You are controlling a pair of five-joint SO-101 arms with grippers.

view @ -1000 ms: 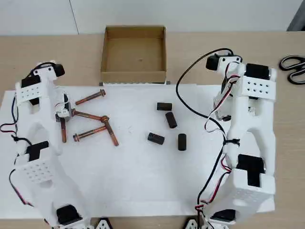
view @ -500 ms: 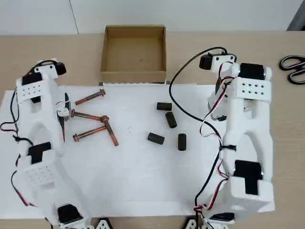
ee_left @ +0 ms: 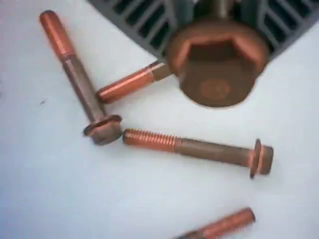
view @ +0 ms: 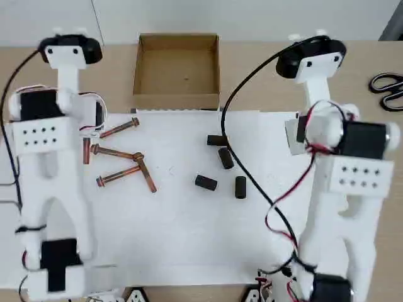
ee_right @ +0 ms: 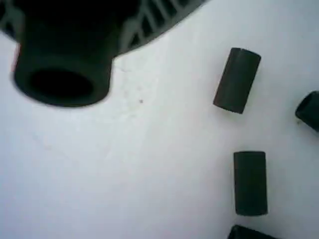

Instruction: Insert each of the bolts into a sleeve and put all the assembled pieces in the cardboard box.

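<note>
- At nine o'clock on the white sheet (view: 176,239), the left gripper (view: 88,139) is clenched on one bolt (ee_left: 217,64); four loose bolts (view: 119,176) lie beside it.
- The right gripper (ee_right: 65,35) grasps one sleeve (ee_right: 62,74); four loose sleeves (view: 206,182) lie toward three o'clock.
- The cardboard box (view: 179,100), at twelve o'clock, holds no pieces; nothing looks joined yet.
- A cable (view: 223,132) crosses the sleeve nearest the box.

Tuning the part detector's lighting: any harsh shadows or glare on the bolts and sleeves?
High view: even light, only faint soft shadows beside the loose bolts and loose sleeves on the white sheet; no glare. Left wrist view: the held bolt shows a mild sheen. Right wrist view: the held sleeve is matte, its bore black.
</note>
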